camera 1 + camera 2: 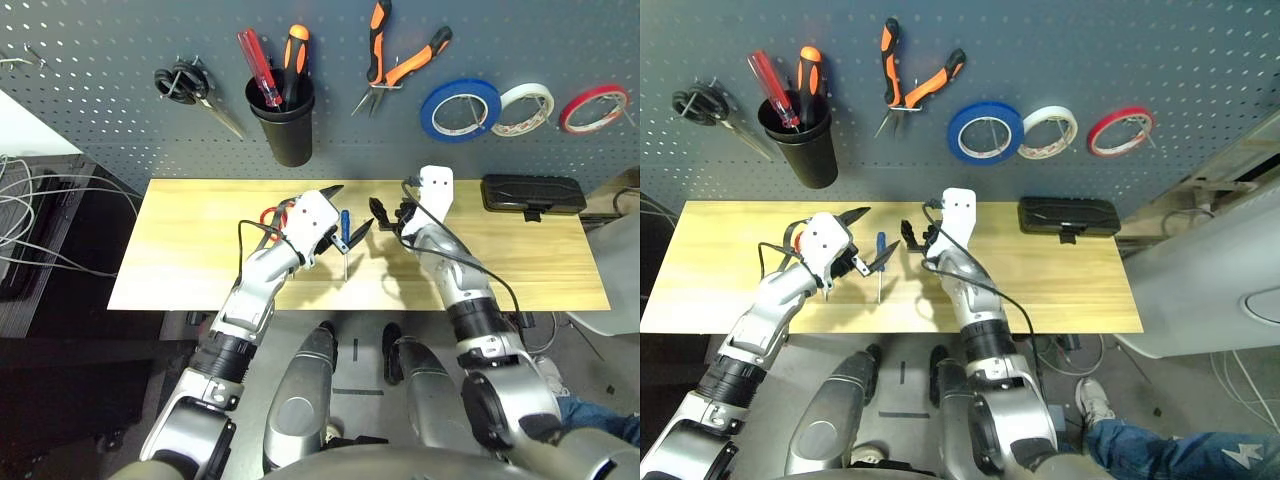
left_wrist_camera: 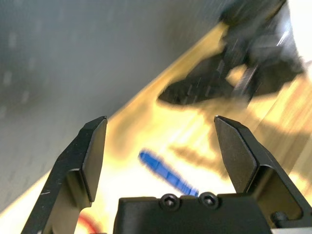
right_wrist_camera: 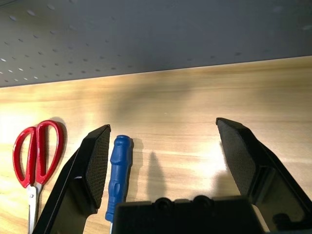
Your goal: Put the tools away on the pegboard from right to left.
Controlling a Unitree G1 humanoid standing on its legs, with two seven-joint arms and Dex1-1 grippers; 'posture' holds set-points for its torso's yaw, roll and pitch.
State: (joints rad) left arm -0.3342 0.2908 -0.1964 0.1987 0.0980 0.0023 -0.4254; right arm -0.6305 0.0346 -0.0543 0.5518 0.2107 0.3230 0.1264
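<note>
The dark pegboard [image 1: 100,110] carries the orange-and-black pliers [image 1: 400,55] and the blue tape roll [image 1: 460,108] on hooks. The slim blue-handled screwdriver [image 1: 346,235] lies on the wooden table [image 1: 180,270], just left of my right gripper. My left gripper [image 1: 347,212] hovers open right over the screwdriver [image 2: 165,173]. The red-handled scissors [image 3: 36,151] lie flat to the left of it, partly hidden under my left wrist. My right gripper [image 1: 390,215] stands open just right of the screwdriver, nothing between its fingers.
Black-handled scissors [image 1: 185,85] and a black cup [image 1: 282,120] of screwdrivers hang at the pegboard's left. White [image 1: 525,108] and red [image 1: 593,108] tape rolls hang at its right. A black case [image 1: 532,193] lies at the table's back right. Cables [image 1: 40,220] trail off to the left.
</note>
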